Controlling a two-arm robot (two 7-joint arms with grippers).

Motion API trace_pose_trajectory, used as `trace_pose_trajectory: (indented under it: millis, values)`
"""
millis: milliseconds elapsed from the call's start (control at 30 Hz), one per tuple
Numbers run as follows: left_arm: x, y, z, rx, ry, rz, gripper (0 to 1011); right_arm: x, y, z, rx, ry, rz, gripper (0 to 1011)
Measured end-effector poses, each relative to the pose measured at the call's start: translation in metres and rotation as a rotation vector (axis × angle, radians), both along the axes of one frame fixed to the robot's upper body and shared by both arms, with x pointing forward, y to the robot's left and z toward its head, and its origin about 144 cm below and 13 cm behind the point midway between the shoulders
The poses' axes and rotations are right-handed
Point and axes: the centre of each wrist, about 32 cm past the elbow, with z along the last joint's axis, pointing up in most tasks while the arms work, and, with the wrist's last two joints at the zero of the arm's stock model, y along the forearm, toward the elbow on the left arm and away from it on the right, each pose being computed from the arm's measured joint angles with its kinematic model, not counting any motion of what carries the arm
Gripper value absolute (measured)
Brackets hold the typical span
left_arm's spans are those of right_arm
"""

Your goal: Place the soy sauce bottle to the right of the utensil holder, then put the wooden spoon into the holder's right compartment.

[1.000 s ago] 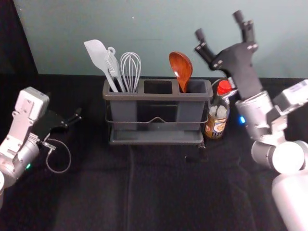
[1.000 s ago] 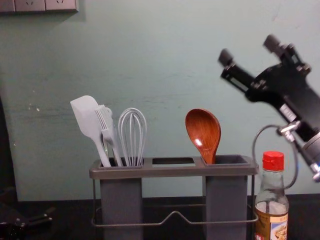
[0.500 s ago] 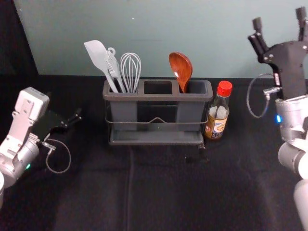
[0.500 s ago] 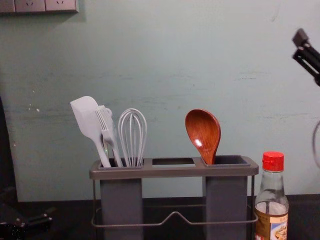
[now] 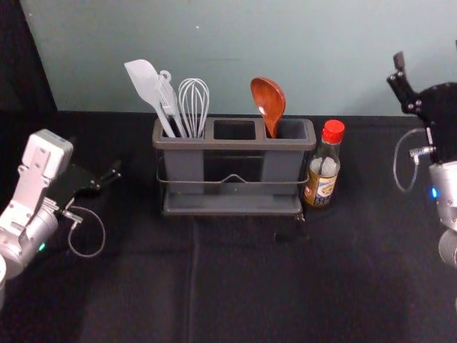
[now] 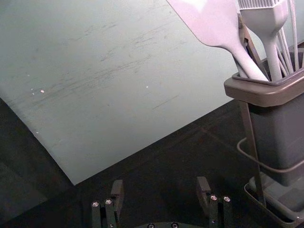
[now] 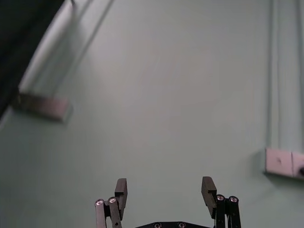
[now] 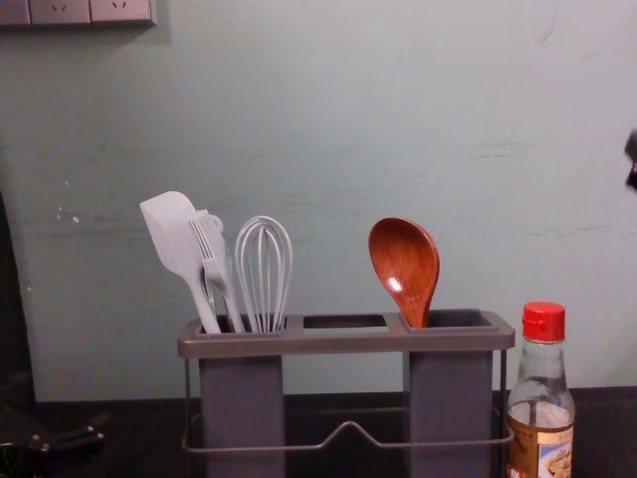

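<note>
In the head view my right gripper (image 5: pixel 428 53) is at the right edge, well right of the bottle; the right wrist view has the right gripper (image 7: pixel 164 192) open and empty before the wall. My left gripper (image 5: pixel 114 175) is parked left of the holder, and in the left wrist view the left gripper (image 6: pixel 160 192) stands open and empty. The soy sauce bottle (image 5: pixel 323 175) is upright just right of the utensil holder (image 5: pixel 232 209). The wooden spoon (image 8: pixel 404 261) leans in the holder's right compartment, bowl up, its lower handle hidden inside.
A white spatula (image 8: pixel 171 234), a brush (image 8: pixel 214 254) and a whisk (image 8: pixel 264 264) stand in the holder's left compartment. Behind the black-covered table (image 5: pixel 235 286) rises a pale green wall (image 5: pixel 228 43). Sockets (image 8: pixel 90 10) are fixed high on the wall at the left.
My right gripper has swung right, away from the holder and bottle, and in the chest view has almost left the right edge. Bottle, spoon and left arm have stayed put.
</note>
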Motion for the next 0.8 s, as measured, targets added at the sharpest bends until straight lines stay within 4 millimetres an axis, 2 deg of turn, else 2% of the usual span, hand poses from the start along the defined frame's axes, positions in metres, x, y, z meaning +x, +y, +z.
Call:
trace_pose_trajectory:
  millis: [533, 800]
  values:
    - [0.000, 0.000, 0.000, 0.000, 0.000, 0.000, 1005, -0.013, 0.002, -0.001, -0.148, 0.419, -0.140, 1002]
    - [0.000, 0.000, 0.000, 0.000, 0.000, 0.000, 1005, -0.009, -0.008, 0.008, -0.359, 0.578, -0.114, 1002]
